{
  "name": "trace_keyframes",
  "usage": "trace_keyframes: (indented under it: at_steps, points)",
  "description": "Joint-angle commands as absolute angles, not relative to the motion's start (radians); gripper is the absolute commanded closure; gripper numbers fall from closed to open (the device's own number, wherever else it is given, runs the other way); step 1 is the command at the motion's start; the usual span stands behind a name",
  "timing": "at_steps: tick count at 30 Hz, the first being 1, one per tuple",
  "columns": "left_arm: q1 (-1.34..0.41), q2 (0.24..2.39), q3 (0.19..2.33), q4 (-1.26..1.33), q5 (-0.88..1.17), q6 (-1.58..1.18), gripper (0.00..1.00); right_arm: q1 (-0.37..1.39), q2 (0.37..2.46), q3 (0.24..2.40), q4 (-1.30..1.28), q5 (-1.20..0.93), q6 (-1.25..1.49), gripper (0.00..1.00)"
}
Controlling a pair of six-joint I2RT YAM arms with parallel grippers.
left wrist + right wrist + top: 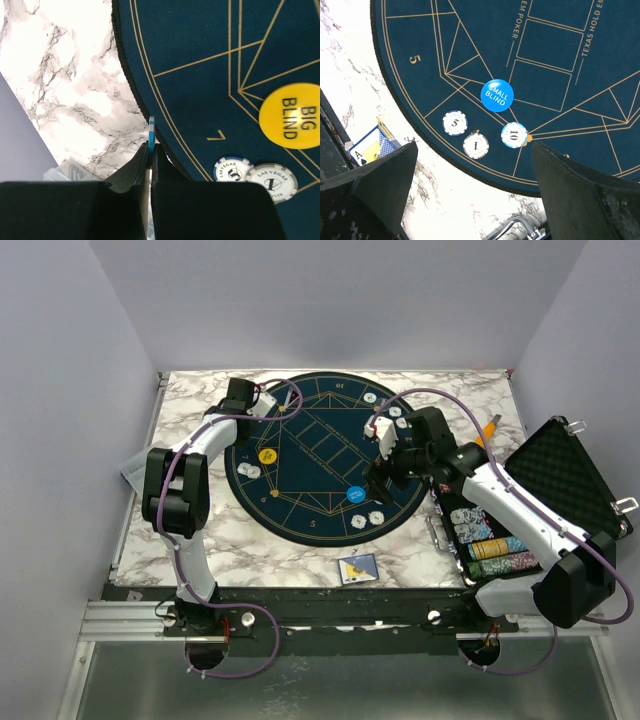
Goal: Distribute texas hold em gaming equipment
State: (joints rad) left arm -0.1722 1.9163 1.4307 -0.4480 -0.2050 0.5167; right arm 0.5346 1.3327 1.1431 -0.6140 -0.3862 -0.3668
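Note:
My left gripper (pixel 151 146) (pixel 262 406) is shut on a blue-edged poker chip (pixel 151 131), held on edge above the mat's left rim by the numeral 7. Beside it on the round blue mat (pixel 310 455) lie the yellow big blind button (pixel 290 116) (pixel 267 455) and two chips (pixel 232 170) (pixel 271 182). My right gripper (pixel 474 145) (pixel 385 478) hangs wide open and holds nothing. Below it are the blue small blind button (pixel 496 95) (pixel 355 495) and three chips (pixel 455 123) (pixel 476 146) (pixel 514 135). Playing cards (pixel 357 569) (pixel 372 147) rest on the marble near the front edge.
The open black case (pixel 560 475) stands at the right with rows of chips (pixel 490 540) in it; its metal handle (pixel 517 227) is just below my right gripper. An orange-handled tool (pixel 491 426) lies far right. Two more chips (pixel 395 418) sit on the mat's far right. A grey object (pixel 130 475) lies by the left wall.

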Motion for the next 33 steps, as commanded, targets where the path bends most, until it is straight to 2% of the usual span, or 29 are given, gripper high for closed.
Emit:
trace_keyframes:
  at_steps: [1, 23, 26, 31, 33]
  points:
    - [-0.174, 1.963, 1.468, -0.464, -0.279, 0.535, 0.97, 0.528, 1.323, 1.145, -0.606, -0.422, -0.363, 0.0]
    - [-0.21, 2.03, 1.473, -0.498, -0.174, 0.465, 0.9, 0.528, 1.37, 1.167, -0.627, -0.437, -0.371, 0.0]
    - [-0.212, 2.012, 1.466, -0.507, -0.15, 0.454, 0.74, 0.529, 1.372, 1.169, -0.628, -0.438, -0.372, 0.0]
    - [-0.212, 1.982, 1.469, -0.544, -0.11, 0.452, 0.54, 0.528, 1.376, 1.178, -0.635, -0.442, -0.374, 0.0]
    - [-0.21, 1.952, 1.482, -0.575, -0.067, 0.433, 0.49, 0.53, 1.374, 1.182, -0.637, -0.439, -0.374, 0.0]
